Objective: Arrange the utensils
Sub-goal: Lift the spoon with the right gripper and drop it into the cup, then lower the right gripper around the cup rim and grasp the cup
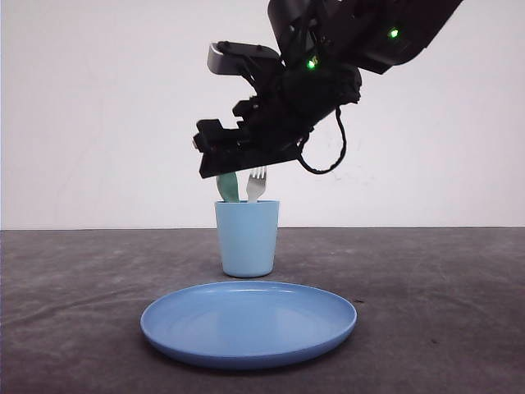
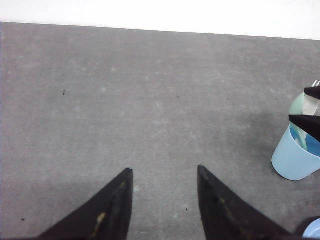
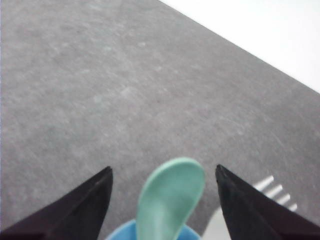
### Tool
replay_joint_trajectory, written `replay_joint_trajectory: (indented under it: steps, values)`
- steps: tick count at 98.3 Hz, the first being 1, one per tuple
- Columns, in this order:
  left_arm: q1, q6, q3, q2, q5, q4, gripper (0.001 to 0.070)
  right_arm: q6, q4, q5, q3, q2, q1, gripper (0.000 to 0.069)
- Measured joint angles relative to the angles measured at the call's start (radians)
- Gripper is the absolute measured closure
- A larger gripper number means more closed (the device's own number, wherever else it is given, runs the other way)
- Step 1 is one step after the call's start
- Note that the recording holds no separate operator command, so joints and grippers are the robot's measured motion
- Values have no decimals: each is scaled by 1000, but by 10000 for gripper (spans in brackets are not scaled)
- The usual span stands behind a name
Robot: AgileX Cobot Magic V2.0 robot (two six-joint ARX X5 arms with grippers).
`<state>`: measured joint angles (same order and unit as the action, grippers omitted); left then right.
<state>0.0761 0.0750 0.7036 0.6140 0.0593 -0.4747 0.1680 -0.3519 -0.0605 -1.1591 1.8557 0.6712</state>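
The plate (image 1: 248,323) lies nearest, bare. Behind it, the cup (image 1: 247,238) holds both spoon (image 3: 171,200) and fork (image 1: 257,184) upright, directly beneath the right gripper (image 3: 164,185), whose fingers are spread with the spoon between them, apparently released. Sorting looks finished; next, probably lift straight up. The left gripper (image 2: 165,172) gapes over bare table

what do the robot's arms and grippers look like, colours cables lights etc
The right arm is black and blocky, with two small green lights, a grey rounded module on top and a black cable looping beneath. The right gripper has black, tapering pointed fingers. The left gripper has matching black pointed fingers, one with a scuffed yellowish mark.
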Motion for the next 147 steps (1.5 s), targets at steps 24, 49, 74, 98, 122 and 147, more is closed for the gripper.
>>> replay_joint_trajectory:
  steps: [24,49,74,98,122,147]
  values:
    - [0,0,0,0,0,0,474,-29,190,1,-3,-118,14,276]
    - [0,0,0,0,0,0,474,-118,483,2,-3,-280,14,68]
    - [0,0,0,0,0,0,474,-161,632,5,27,-367,-13,14]
    - [0,0,0,0,0,-9,474,-200,602,5,180,-369,-77,10]
    - [0,0,0,0,0,-8,474,-222,464,-9,266,-354,-94,10]
    - [0,0,0,0,0,-11,474,-224,265,-121,266,-228,-94,10]
